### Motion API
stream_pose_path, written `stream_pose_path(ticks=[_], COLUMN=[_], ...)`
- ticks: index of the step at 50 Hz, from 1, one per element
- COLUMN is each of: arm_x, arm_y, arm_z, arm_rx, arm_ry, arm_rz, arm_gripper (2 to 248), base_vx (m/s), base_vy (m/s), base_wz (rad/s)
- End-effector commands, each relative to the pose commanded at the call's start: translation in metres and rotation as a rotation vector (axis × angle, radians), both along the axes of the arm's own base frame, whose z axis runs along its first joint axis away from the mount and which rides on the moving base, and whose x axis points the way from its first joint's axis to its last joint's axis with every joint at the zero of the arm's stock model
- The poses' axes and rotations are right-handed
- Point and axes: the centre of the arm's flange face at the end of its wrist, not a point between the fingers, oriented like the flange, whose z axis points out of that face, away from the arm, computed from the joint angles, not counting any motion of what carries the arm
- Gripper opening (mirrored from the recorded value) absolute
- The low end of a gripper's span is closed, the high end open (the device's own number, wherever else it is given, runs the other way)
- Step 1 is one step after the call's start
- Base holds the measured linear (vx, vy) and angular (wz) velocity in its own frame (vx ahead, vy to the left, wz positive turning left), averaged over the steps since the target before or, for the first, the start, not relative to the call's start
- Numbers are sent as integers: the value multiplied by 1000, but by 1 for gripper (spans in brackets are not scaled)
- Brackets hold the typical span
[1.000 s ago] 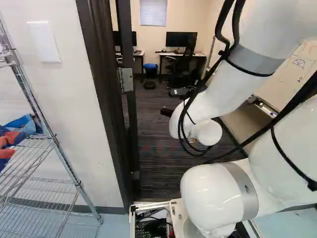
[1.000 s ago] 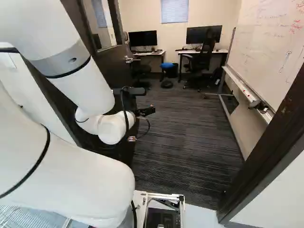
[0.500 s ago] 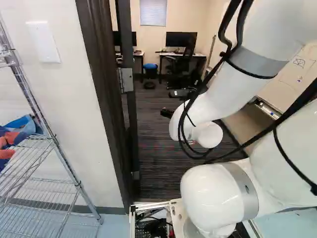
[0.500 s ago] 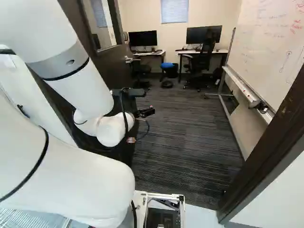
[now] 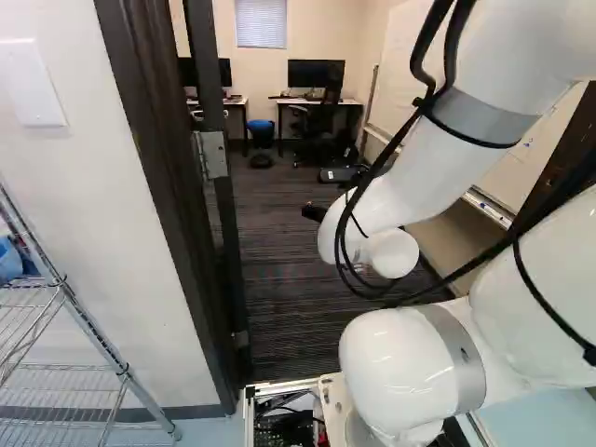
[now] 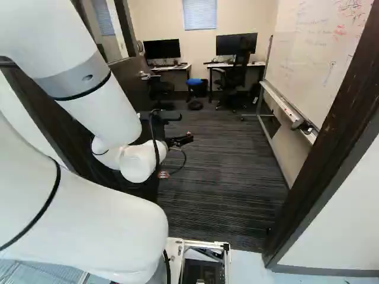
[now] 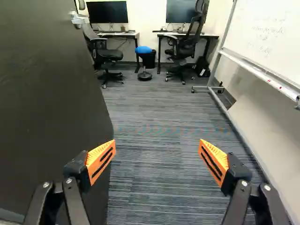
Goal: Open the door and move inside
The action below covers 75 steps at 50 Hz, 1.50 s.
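Both base views have slid leftward: the base has turned right. The open door (image 7: 47,93) stands alongside the gripper (image 6: 187,139), whose fingers are wide apart, holding nothing. Carpet (image 7: 159,112) stretches between door and whiteboard stand (image 7: 220,91). Only the left base view shows the hinge (image 5: 213,154).

Dark striped carpet (image 7: 154,108), cream wall (image 6: 249,16), window (image 6: 199,7), seemingly with blinds (image 6: 200,19).

Base (image 6: 204,243) has moved, turned slightly to its right
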Motion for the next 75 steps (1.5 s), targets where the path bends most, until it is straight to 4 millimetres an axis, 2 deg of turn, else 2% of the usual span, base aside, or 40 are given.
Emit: stream_pose_path(ticks=[27, 75], arm_x=[0, 0], arm_y=[0, 0], arm_z=[0, 0], arm_rx=[0, 0], arm_ry=[0, 0], arm_rz=[0, 0], arm_gripper=[247, 247], base_vx=[25, 49], base_vy=[-72, -38], base_wz=[-203, -4])
